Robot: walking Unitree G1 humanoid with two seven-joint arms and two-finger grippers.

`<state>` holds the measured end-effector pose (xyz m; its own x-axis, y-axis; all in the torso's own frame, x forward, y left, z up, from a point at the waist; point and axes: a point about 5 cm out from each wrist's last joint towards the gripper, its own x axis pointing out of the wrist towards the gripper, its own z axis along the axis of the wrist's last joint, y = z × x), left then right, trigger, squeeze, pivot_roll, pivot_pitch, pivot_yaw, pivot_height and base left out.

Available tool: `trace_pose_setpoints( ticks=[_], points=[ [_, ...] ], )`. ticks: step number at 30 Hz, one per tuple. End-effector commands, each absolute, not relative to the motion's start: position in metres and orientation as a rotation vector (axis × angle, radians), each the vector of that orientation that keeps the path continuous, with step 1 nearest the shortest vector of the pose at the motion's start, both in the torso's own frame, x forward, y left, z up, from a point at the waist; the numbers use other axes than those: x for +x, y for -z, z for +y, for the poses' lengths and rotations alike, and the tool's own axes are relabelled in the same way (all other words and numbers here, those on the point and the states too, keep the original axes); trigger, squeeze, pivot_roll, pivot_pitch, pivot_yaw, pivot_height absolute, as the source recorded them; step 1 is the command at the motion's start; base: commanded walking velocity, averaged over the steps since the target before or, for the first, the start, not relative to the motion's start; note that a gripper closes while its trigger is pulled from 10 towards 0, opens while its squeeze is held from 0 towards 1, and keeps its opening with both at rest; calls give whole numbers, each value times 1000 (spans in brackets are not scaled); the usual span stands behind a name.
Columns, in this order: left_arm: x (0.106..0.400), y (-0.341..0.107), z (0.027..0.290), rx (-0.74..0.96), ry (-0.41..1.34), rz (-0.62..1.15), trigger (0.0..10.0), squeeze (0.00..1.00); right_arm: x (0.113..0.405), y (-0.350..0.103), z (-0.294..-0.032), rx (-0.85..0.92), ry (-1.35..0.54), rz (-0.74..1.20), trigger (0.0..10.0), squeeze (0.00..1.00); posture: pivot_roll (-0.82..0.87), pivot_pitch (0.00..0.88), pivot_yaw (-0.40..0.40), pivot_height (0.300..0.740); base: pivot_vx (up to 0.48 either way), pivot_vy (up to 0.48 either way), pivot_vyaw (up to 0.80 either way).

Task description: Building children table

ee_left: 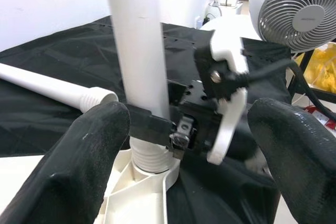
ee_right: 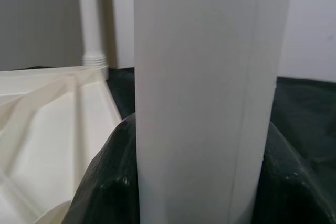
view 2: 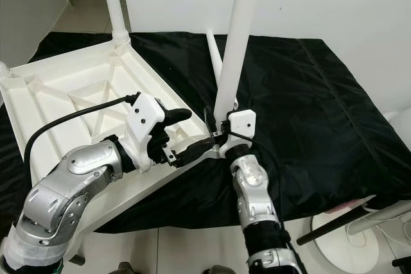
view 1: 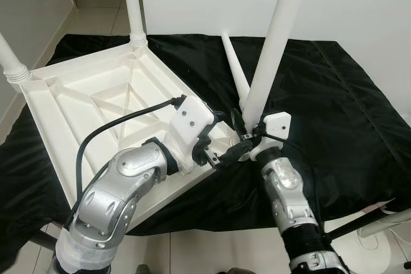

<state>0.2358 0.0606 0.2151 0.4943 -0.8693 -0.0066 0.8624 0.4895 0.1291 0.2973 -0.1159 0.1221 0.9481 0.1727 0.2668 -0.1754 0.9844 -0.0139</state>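
Observation:
A white plastic table (view 1: pixel 96 94) lies upside down on a black cloth (view 1: pixel 334 107). Two legs stand in its far corners, one at the back (view 1: pixel 133 4) and one at the left (view 1: pixel 11 59). A third leg (view 1: pixel 276 36) stands upright at the table's near right corner, its threaded base (ee_left: pixel 149 156) at the corner socket. My right gripper (view 1: pixel 247 129) is shut on this leg just above the base. My left gripper (view 2: pixel 185 134) is open at the same corner, its fingers (ee_left: pixel 89 156) spread on either side of the leg. A loose leg (view 1: pixel 236 72) lies on the cloth behind.
The cloth spreads to the right of the table and drops off at the near edge. A white fan (ee_left: pixel 294 9) stands at the right, its base (view 1: pixel 379 248) on the tiled floor. A white wall rises behind.

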Motion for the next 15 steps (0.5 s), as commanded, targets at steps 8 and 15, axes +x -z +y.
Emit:
trace_pose_setpoints(
  ticks=[8, 15],
  points=[
    [235, -217, 62, 138, 997, -77, 10000, 0, 283, -91, -115, 51, -101, -123, 10000, 0, 9, 24, -29, 740, 0, 0, 0],
    [235, -217, 61, 141, 1003, -76, 10000, 0, 282, -95, -115, 63, -69, -132, 10000, 0, 6, 20, -28, 740, 0, 0, 0]
  ],
)
